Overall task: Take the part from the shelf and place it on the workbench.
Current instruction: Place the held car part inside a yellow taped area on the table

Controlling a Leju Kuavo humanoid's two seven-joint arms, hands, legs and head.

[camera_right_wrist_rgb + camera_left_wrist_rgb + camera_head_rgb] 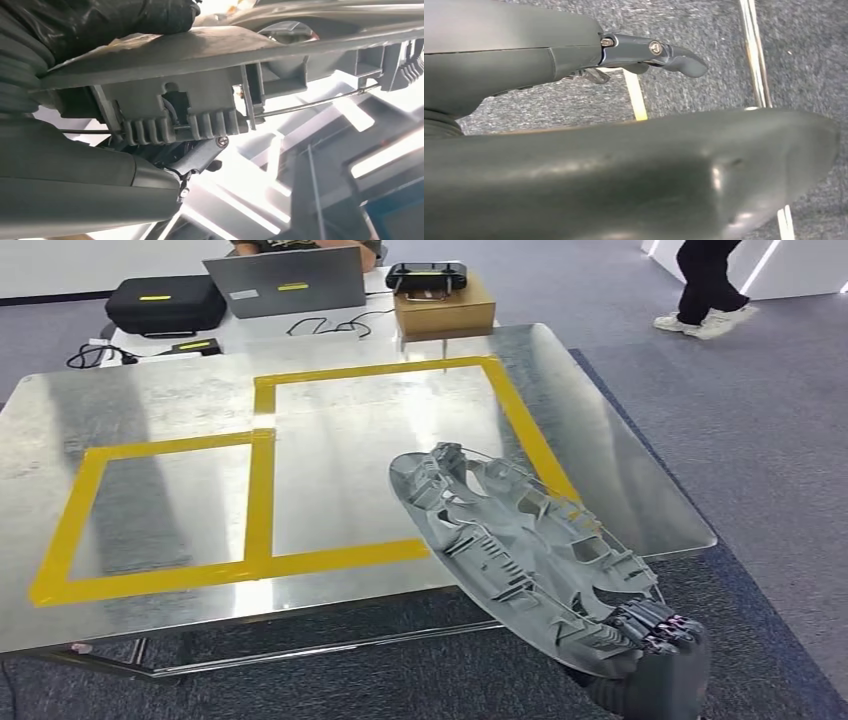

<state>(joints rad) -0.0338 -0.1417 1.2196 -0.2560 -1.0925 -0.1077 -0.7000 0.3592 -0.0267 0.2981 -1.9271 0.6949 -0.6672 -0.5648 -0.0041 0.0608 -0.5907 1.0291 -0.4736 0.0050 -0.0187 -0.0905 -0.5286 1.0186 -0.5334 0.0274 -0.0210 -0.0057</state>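
Note:
A round grey ribbed plastic hubcap [520, 545] hangs tilted over the near right corner of the metal workbench [180, 400]. My right hand [655, 645] grips its near side from below, past the table's front edge. The part's far side reaches over the right yellow-taped rectangle [385, 370]. In the right wrist view the part [210, 75] lies clamped between the dark fingers [100, 20] and the thumb. In the left wrist view my left hand [649, 52] hangs over grey carpet with nothing in it and one finger stretched out straight.
Two yellow tape rectangles mark the workbench top. Behind it stand a laptop [285, 282], a black case [165, 302], a cardboard box [443, 308] with a black controller on top, and cables. A person's legs [705, 285] show at the far right, on grey carpet.

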